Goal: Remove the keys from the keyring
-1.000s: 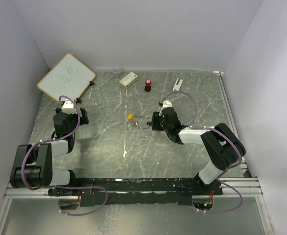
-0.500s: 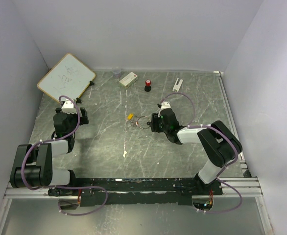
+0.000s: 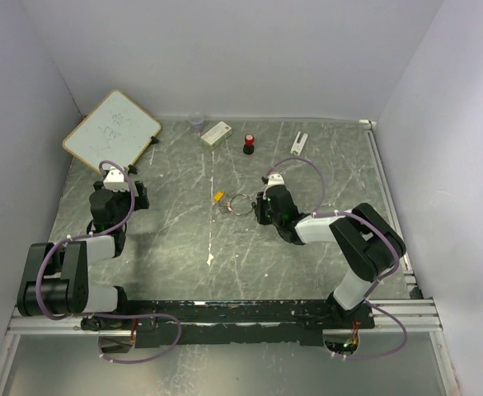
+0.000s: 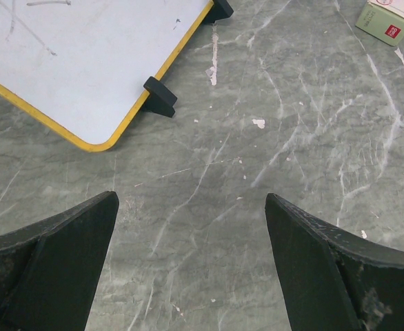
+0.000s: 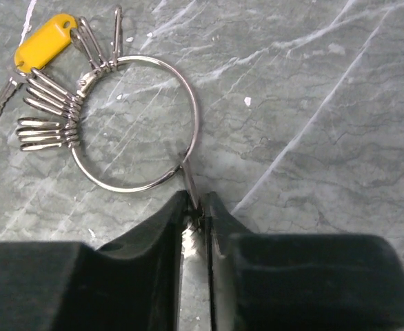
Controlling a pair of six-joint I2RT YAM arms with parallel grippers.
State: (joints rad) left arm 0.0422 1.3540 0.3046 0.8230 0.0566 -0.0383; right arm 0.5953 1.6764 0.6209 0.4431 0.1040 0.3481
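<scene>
Right wrist view: my right pincer closes on a key at the near edge of the keyring; best hold firm while my released left pincer fetches the keys.

A grey-green marbled table, veined and scuffed white, spreads under the left gripper and the right gripper. Plain pale lilac walls stand well away from both, closing three sides. Light is soft, even.
</scene>
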